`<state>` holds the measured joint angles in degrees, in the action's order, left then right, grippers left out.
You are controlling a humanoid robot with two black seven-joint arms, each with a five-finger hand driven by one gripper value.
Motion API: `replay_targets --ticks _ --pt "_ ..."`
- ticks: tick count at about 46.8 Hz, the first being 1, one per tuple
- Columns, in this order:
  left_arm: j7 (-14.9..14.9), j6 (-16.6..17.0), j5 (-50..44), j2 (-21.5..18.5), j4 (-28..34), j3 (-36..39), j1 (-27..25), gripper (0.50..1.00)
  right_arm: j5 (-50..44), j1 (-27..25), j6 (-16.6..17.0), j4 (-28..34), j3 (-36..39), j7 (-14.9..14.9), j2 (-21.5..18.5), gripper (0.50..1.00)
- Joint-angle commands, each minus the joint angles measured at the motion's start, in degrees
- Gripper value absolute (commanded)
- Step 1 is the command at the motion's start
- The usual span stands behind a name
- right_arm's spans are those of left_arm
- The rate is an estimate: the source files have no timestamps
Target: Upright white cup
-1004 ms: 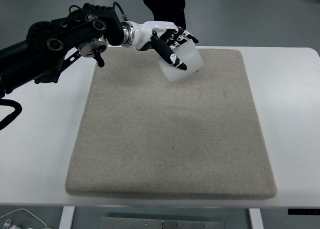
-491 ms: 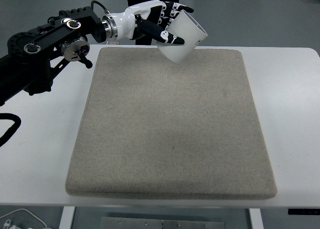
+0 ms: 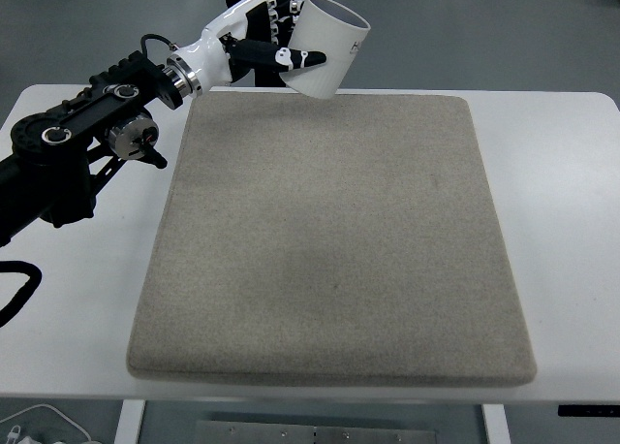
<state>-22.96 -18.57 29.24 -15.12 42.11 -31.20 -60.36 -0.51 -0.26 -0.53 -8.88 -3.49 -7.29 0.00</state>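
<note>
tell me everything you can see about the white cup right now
The white cup is a cylinder with fine ribs around its lower part, plastic or ceramic by its look, with a dark-looking inside and a small mark near the rim. No handle shows. It is held in the air above the far edge of the beige mat, tilted, its open mouth facing up and to the right, its base toward the lower left. The left robot hand grips it from the left, fingers wrapped around its side. Nothing else touches it.

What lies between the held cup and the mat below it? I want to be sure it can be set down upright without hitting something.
Nothing visible. The left hand grips the white cup, tilted, in the air over the far edge of the grey mat. The mat's surface is bare.
</note>
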Motion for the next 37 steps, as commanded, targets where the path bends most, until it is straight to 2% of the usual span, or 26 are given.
replay_targets --ticks 1,7,8,19,29,37 --pt "-4.7 0.5 -0.1 0.3 -1.9 0.0 0.9 0.619 0.0 0.0 0.0 0.0 0.0 0.0 0.0 0.93" --pt "-11.7 0.8 0.0 0.4 -3.7 -0.3 2.9 0.619 0.0 0.0 0.0 0.0 0.0 0.0 0.0 0.93" --pt "-12.0 0.8 0.0 0.4 -4.0 -0.4 3.2 0.619 0.0 0.0 0.0 0.0 0.0 0.0 0.0 0.93" --pt "-12.0 0.9 0.0 0.4 -7.6 -0.6 6.6 0.619 0.0 0.0 0.0 0.0 0.0 0.0 0.0 0.93" --pt "-12.0 4.5 0.0 0.5 -9.0 -0.5 7.8 0.617 0.0 0.0 0.0 0.0 0.0 0.0 0.0 0.93" --pt "-12.0 6.0 0.6 3.0 -11.0 -0.2 8.9 0.611 0.0 0.0 0.1 0.0 0.2 0.0 0.0 0.93"
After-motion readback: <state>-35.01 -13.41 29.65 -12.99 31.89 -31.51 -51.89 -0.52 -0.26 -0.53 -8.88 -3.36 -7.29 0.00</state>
